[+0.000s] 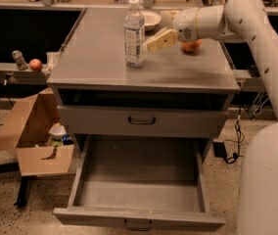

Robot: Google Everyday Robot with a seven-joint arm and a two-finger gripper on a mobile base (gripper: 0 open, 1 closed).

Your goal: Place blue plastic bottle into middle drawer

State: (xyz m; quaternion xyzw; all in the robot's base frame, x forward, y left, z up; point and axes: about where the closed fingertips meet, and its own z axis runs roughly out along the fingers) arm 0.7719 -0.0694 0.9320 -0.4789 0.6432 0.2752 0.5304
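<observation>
Middle drawer (139,180) nearest, pulled fully out. Closed drawer front (141,120) just above. On bench (90,67): blue plastic bottle (134,33) upright. Hand (152,43) just beside bottle at 3 o'clock, apart, holding nothing; fully open. Orange fruit (192,46) beyond hand. Likely best: approach level at label height, centre on bottle, close gently to avoid tipping.
</observation>
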